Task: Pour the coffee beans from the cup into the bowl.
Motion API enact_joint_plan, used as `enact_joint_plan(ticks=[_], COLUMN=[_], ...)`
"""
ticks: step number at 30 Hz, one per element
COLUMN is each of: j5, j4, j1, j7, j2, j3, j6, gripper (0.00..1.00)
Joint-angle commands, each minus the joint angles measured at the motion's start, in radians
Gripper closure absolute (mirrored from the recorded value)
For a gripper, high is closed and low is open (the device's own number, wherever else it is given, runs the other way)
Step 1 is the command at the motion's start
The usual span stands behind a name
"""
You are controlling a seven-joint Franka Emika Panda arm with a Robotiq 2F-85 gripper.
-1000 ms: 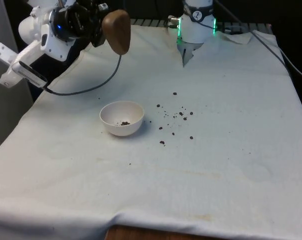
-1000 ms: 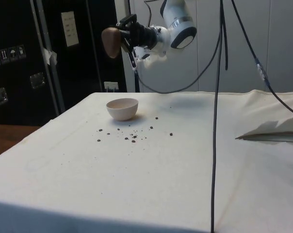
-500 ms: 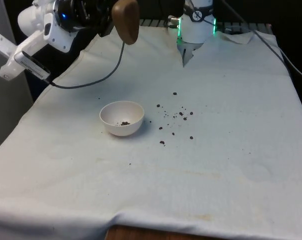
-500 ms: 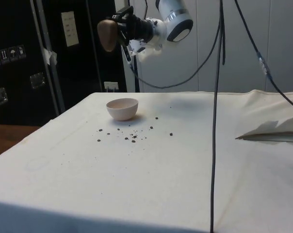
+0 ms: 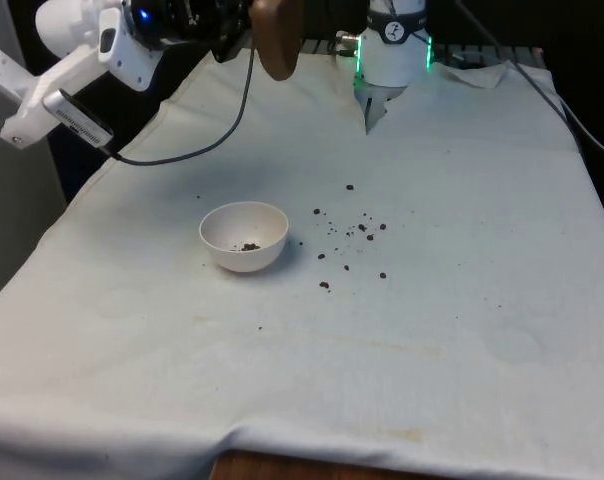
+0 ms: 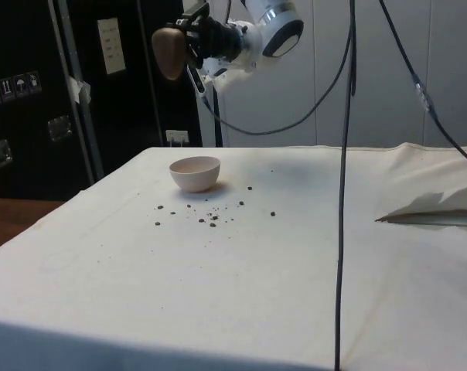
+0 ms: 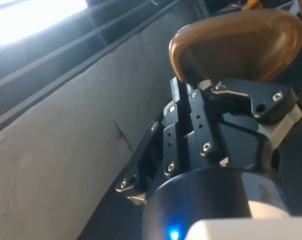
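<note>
Cup, top of front view, clamped in my tool; bowl mid-left, spilled beans on tabletop.

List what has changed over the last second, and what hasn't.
The gripper, shut on the brown cup, has risen and swung toward the front view's right, ending higher above the table and past the bowl. Its hold on the cup is unchanged. The bowl, the few beans inside it, and the spilled beans on the white cloth stayed put.
</note>
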Motion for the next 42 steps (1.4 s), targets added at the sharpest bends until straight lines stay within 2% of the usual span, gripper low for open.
enact_joint_plan(ticks=[1, 2, 7, 8, 9, 15, 16, 17, 21, 22, 23, 24, 25, 27, 32, 33, 34, 36, 37, 41, 42], j5=[-0.007, -0.029, -0.071, -0.063, -0.078, -0.129, -0.124, -0.135, -0.165, -0.179, -0.185, -0.182, -0.193, -0.215, -0.247, -0.239, -0.25, -0.256, -0.257, -0.259, -0.258], j4=[0.0, -0.012, -0.012, -0.002, -0.012, -0.01, -0.002, -0.01, -0.009, -0.008, -0.008, -0.001, -0.008, -0.007, -0.001, 0.003, 0.002, 0.006, 0.01, 0.015, 0.017], j1=[0.003, 0.021, 0.036, 0.023, 0.038, 0.054, 0.041, 0.055, 0.064, 0.07, 0.072, 0.059, 0.073, 0.078, 0.084, 0.072, 0.086, 0.089, 0.096, 0.107, 0.097], j7=[-0.006, -0.017, -0.048, -0.047, -0.053, -0.091, -0.092, -0.096, -0.118, -0.128, -0.133, -0.135, -0.138, -0.151, -0.166, -0.167, -0.167, -0.167, -0.166, -0.166, -0.17], j2=[-0.002, -0.018, -0.03, -0.021, -0.032, -0.04, -0.033, -0.041, -0.043, -0.045, -0.046, -0.039, -0.047, -0.053, -0.059, -0.053, -0.059, -0.059, -0.057, -0.057, -0.056], j3=[-0.001, -0.016, -0.026, -0.014, -0.027, -0.037, -0.026, -0.038, -0.044, -0.048, -0.049, -0.037, -0.05, -0.049, -0.048, -0.038, -0.047, -0.045, -0.041, -0.029, -0.026], j6=[0.0, 0.016, 0.018, 0.002, 0.018, 0.024, 0.006, 0.025, 0.028, 0.03, 0.031, 0.014, 0.032, 0.04, 0.05, 0.034, 0.054, 0.061, 0.071, 0.095, 0.082], gripper=[1.0, 1.0, 1.0, 1.0, 1.0, 1.0, 1.0, 1.0, 1.0, 1.0, 1.0, 1.0, 1.0, 1.0, 1.0, 1.0, 1.0, 1.0, 1.0, 1.0, 1.0])
